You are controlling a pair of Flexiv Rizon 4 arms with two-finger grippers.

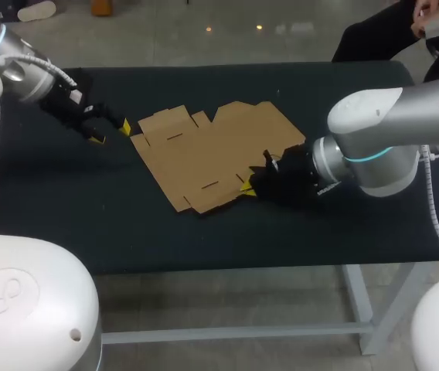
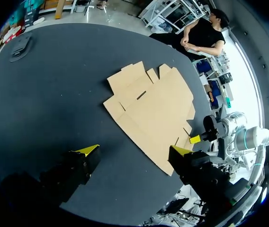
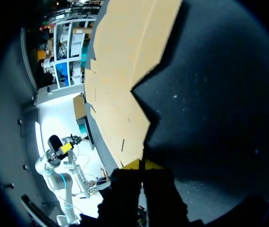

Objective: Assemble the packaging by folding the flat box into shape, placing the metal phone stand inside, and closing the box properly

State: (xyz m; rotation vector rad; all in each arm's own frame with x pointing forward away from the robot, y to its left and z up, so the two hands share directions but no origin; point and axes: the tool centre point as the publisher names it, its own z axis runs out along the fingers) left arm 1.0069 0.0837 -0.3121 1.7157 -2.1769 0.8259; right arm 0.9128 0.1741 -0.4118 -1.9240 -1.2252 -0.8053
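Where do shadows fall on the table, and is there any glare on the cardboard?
Right wrist view: a deep shadow lies on the table beside the flat box, ahead of the right gripper. Left wrist view: the box is evenly lit, without glare, ahead of the open left gripper. Head view: only the right arm shows a bright sheen.

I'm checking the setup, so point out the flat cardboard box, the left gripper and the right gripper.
flat cardboard box (image 1: 208,151), head view, middle of its main panel.
left gripper (image 1: 111,133), head view, midway between its yellow tips.
right gripper (image 3: 142,164), right wrist view, midway between its yellow tips.
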